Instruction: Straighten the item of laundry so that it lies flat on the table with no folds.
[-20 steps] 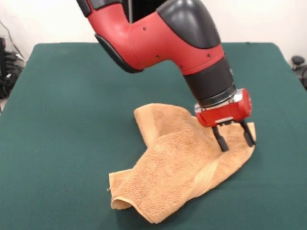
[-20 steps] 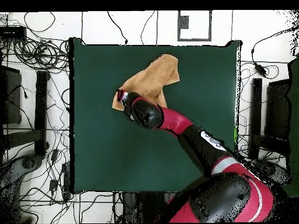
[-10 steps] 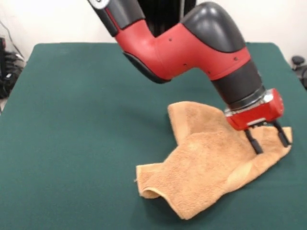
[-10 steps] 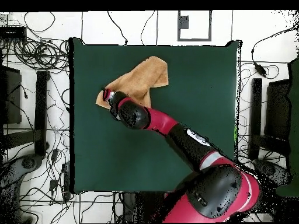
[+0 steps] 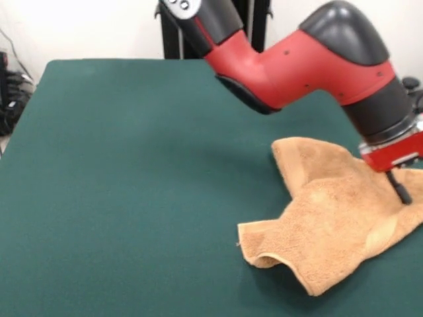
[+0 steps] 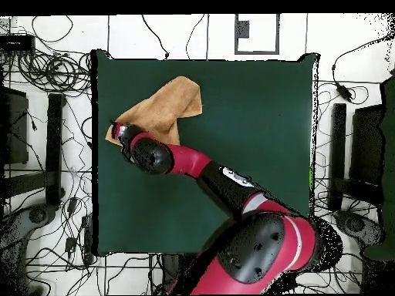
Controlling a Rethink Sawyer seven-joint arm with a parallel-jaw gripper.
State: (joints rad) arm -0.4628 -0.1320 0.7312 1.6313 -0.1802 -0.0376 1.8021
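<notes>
Pressing down on the towel (image 5: 334, 214) at the right edge of the front view, the gripper (image 5: 404, 193) shows only one dark finger (image 5: 399, 187); whether it pinches the cloth I cannot tell; the towel spreads away from it, rumpled and folded, across the green table (image 5: 132, 178) near that table's edge.

A broad tabletop (image 5: 132, 165) covered in dark green felt-like cloth is carrying a single orange-tan terry towel (image 5: 330, 218), which is lying rumpled and folded over itself near one side edge. In the overhead view the towel (image 6: 166, 108) is sitting in one corner region of the tabletop (image 6: 247, 131), close to the edge.
</notes>
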